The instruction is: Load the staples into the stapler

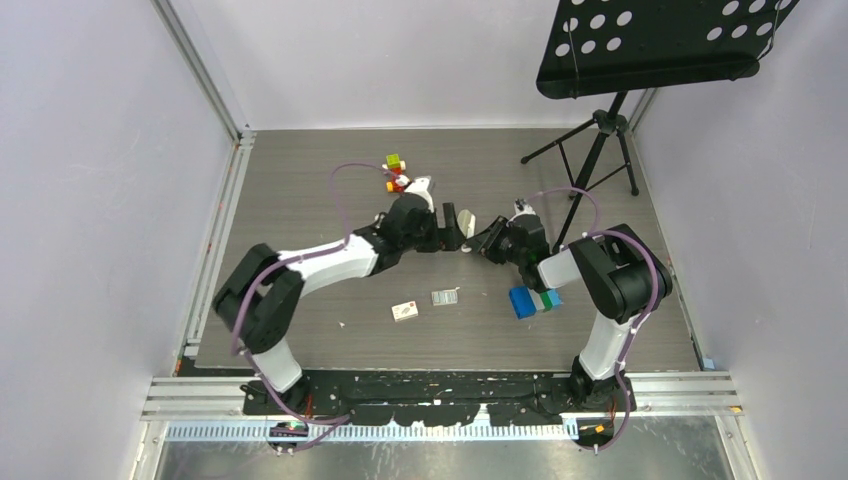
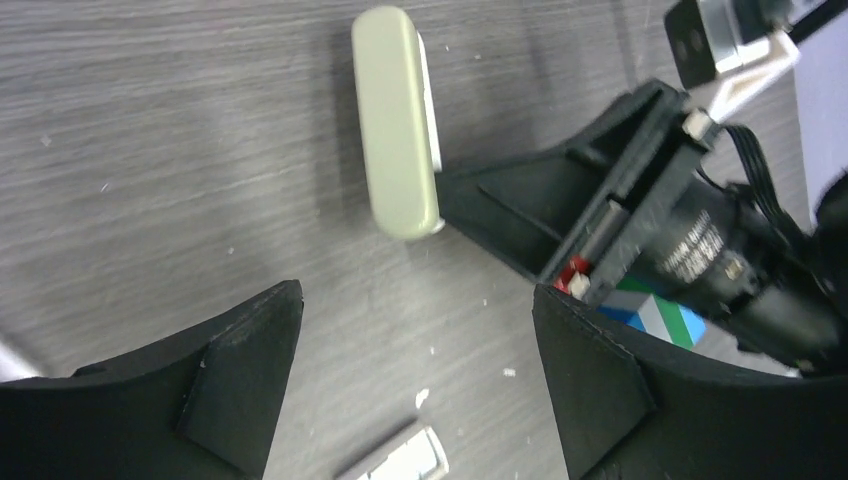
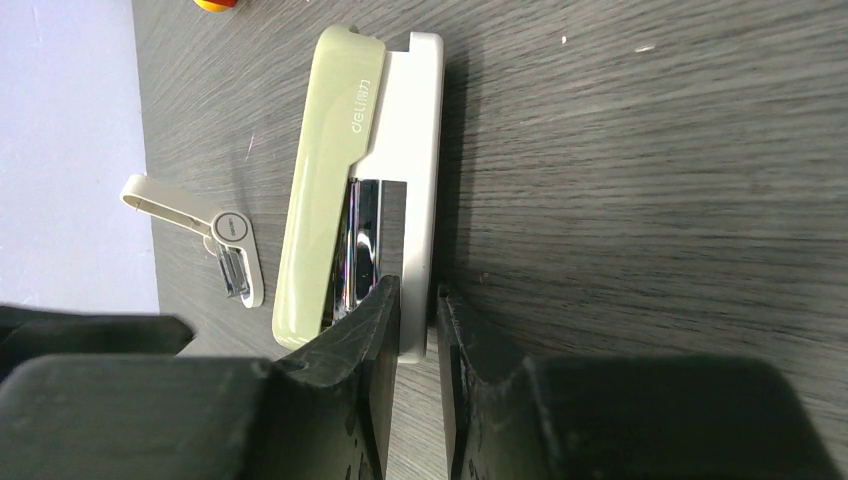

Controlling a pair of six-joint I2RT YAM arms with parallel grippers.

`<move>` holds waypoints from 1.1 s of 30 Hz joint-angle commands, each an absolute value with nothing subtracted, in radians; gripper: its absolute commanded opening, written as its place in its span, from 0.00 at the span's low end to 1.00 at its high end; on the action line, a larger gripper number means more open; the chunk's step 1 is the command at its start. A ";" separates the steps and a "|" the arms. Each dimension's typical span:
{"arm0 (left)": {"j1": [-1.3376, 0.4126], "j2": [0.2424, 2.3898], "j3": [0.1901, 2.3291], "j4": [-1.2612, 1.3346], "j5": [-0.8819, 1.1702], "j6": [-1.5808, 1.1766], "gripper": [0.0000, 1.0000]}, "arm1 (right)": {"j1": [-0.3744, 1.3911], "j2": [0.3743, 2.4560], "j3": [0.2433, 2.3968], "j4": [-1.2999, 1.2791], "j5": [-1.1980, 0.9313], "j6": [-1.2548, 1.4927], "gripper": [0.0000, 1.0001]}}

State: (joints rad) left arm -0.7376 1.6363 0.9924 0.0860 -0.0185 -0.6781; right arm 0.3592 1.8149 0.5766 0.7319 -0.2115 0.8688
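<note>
The stapler, grey-beige top over a white base, lies on its side on the table; its top stands slightly lifted, showing a shiny metal channel. My right gripper is shut on the near end of the white base. From above, the stapler sits between both grippers. My left gripper hovers open just short of the stapler, nothing between its fingers. The staples and their small white carton lie nearer the arm bases. A pale object at the left wrist view's bottom edge is too cropped to name.
A blue-green-white box lies beside the right arm. A small white tool rests left of the stapler. Coloured blocks sit at the back. A black music stand rises at the back right.
</note>
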 commanded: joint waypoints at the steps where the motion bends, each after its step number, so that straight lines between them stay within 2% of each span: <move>1: -0.741 1.755 1.105 0.195 -0.039 -0.724 0.86 | 0.356 1.882 0.506 0.470 -0.115 0.792 0.27; 8: -0.741 1.933 1.242 0.164 -0.058 -0.735 0.80 | 0.356 1.878 0.505 0.479 -0.127 0.798 0.27; 12: -0.741 1.989 1.276 0.147 -0.073 -0.739 0.65 | 0.356 1.870 0.502 0.479 -0.127 0.799 0.27; 19: -0.746 2.010 1.309 0.112 -0.080 -0.717 0.30 | 0.355 1.835 0.493 0.462 -0.127 0.800 0.27; 24: -0.773 1.996 1.322 0.084 -0.152 -0.646 0.16 | 0.356 1.750 0.482 0.402 -0.121 0.802 0.30; 33: -0.832 2.034 1.404 0.019 -0.303 -0.509 0.11 | 0.356 1.527 0.468 0.216 -0.088 0.789 0.40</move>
